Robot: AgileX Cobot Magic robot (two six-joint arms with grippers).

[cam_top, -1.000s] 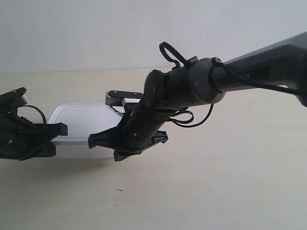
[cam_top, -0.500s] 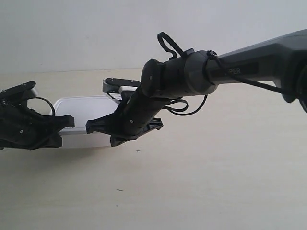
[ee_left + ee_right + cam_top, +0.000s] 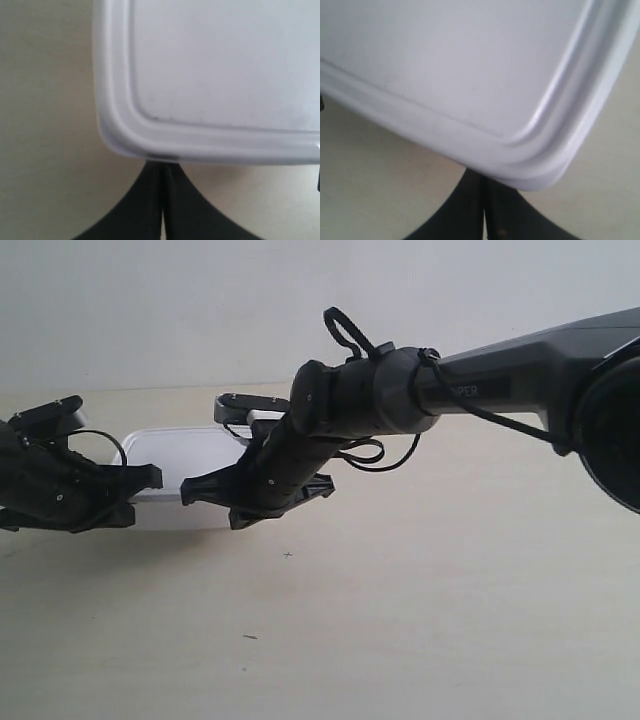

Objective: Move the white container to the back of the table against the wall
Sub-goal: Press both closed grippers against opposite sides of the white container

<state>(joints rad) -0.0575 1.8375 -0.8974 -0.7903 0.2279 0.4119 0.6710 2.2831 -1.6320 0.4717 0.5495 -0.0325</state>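
White container (image 3: 185,452) sits nearer the wall (image 3: 200,300); left hand (image 3: 162,172), right hand (image 3: 485,185) both closed.

white container (image 3: 182,454) on the table (image 3: 450,620), left pincer (image 3: 162,175) and right pincer (image 3: 485,192) at its corners, wall (image 3: 200,300) behind

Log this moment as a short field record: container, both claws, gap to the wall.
object: white container, lid on, between the two arms
left: left claw shut, tips at the container's rim near a corner
right: right claw shut, tips at the rim near another corner
gap: a strip of bare table shows between container and wall
task: not yet against the wall
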